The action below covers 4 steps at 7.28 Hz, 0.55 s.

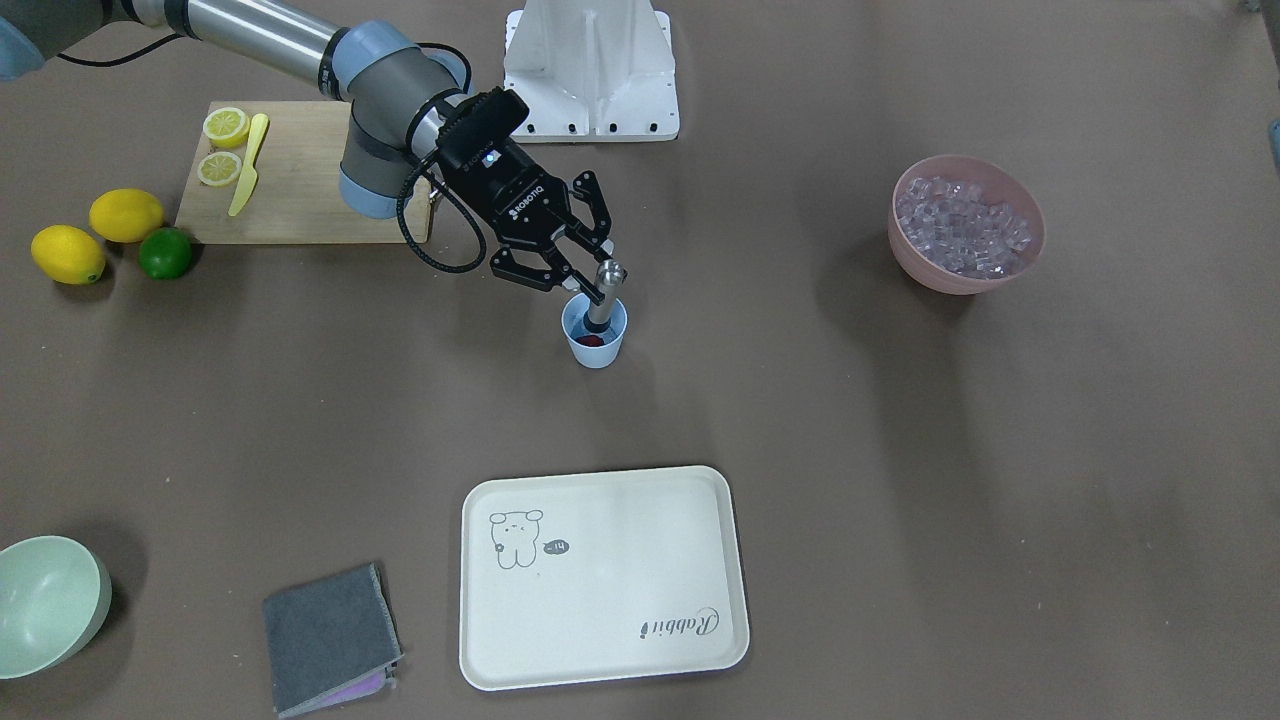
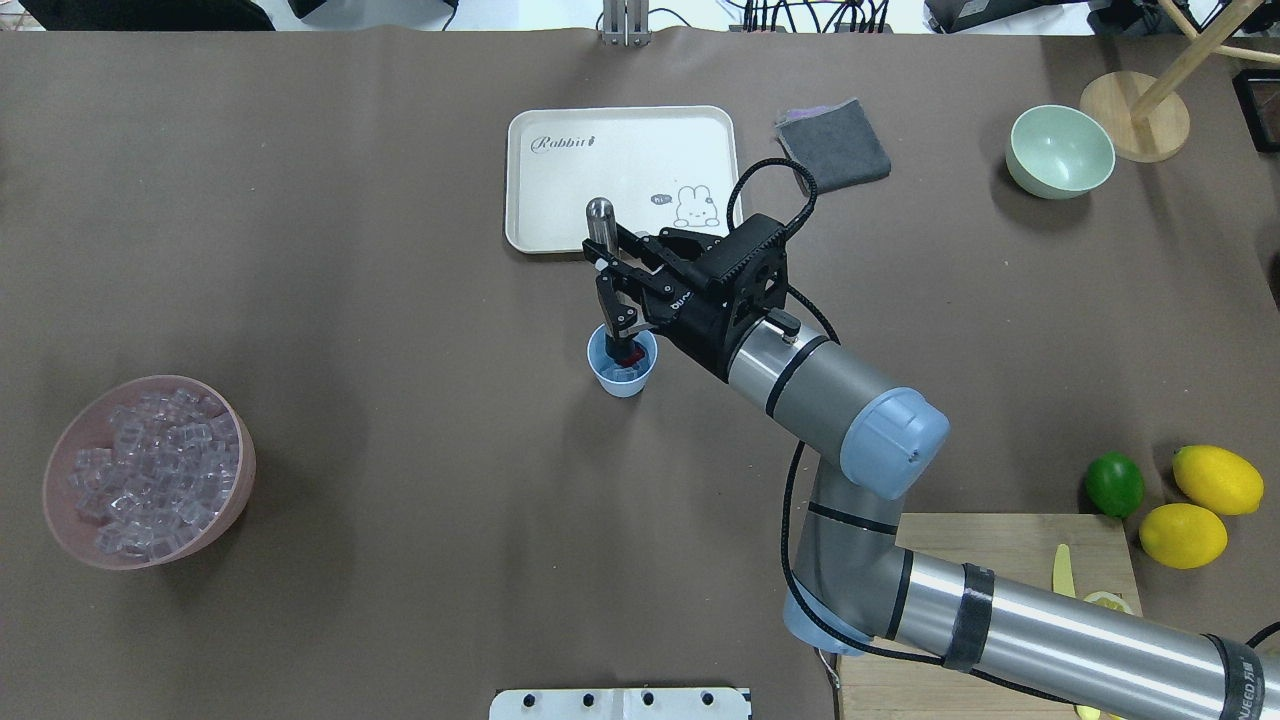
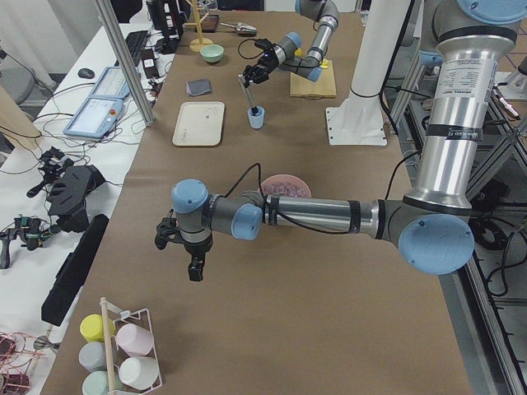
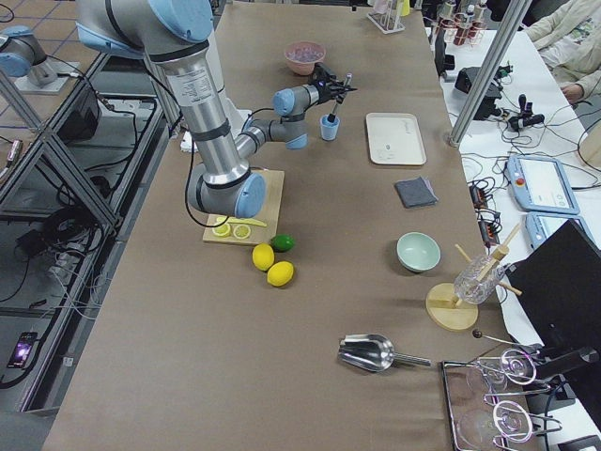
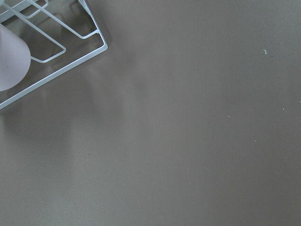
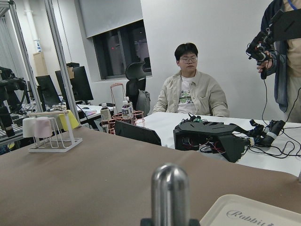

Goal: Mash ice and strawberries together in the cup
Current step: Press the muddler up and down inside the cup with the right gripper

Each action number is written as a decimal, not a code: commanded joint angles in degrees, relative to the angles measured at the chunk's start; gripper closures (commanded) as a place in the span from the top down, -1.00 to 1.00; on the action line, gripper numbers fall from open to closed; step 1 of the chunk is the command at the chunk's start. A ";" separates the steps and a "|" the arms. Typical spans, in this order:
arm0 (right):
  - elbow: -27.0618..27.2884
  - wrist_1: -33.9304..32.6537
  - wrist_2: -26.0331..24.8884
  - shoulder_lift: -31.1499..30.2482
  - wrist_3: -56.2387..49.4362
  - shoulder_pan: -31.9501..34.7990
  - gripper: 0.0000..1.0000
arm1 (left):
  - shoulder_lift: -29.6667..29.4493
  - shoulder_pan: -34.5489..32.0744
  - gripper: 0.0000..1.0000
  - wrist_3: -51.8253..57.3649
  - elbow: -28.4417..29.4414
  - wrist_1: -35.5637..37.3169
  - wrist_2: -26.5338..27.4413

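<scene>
Your right pincer is pinching the muddler on its shaft, below the rounded top. The working end is down inside the cup. The cup stands upright, mouth up, on the bare counter between the tray and the robot's base. The strawberry shows as a red spot at the bottom, right at the muddler's foot. A few pale pieces beside it look like ice, though they are too small to be sure of. Most of the ice sits in the pink bowl, well apart.

The muddler's long axis is tilted. Its top leans away from the robot toward the tray, and its foot points down and back into the cup.

The step in hand looks like the pressing itself. Nothing steadies the cup and it looks light, so a slanted push could tip or skate it. Bring the muddler nearer to vertical first, then press straight down over the cup's centre in short strokes. Lift only a little between strokes so the foot stays below the rim. Work the fruit against the floor of the cup, not the wall.

Your left pincer hangs over bare counter at the far end. It is spread wide open.
</scene>
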 commanded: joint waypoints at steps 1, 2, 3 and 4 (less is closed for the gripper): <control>-2.02 0.28 -0.28 -0.05 0.01 -0.13 -1.00 | 0.00 0.17 0.95 0.00 0.15 -0.04 0.00; -2.12 0.28 -0.37 0.12 0.09 -0.48 -1.00 | 0.00 0.18 0.95 0.00 0.15 -0.04 0.00; -2.12 0.20 -0.45 0.12 0.27 -0.83 -1.00 | 0.00 0.18 0.95 0.00 0.15 -0.13 0.00; -2.12 0.20 -0.46 0.12 0.36 -1.01 -1.00 | 0.00 0.18 0.95 0.00 0.15 -0.13 0.00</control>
